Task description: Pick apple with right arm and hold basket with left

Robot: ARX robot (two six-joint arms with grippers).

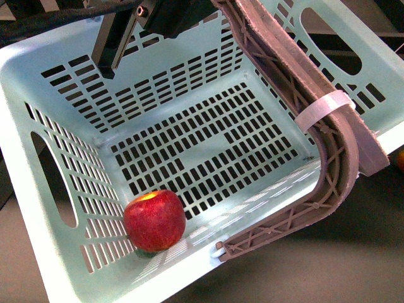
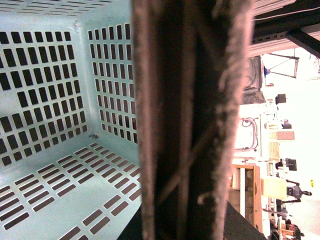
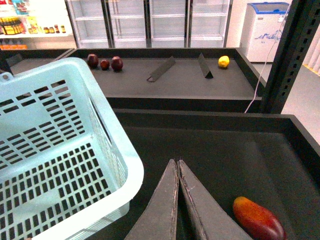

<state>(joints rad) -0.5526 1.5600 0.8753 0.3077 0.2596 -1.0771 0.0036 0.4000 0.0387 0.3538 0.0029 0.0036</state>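
The apple (image 1: 154, 221) lies inside the basket (image 1: 38, 76), on its slotted floor in the near left corner, touching the left wall; its yellow blush faces up. The basket is tilted, and its pinkish-brown handle (image 1: 334, 164) arches over the right side, with a white clip (image 1: 325, 107) around it. A dark arm part (image 1: 120, 38) hangs over the far wall. In the left wrist view the handle fills the middle, blurred and very close; the left gripper's fingers do not show, so I cannot tell whether it clamps the handle. The right gripper (image 3: 177, 162) is clenched on nothing, fingers pressed together, outside the basket over a dark tray (image 3: 210, 145); a red-orange fruit (image 3: 257, 220) lies near it.
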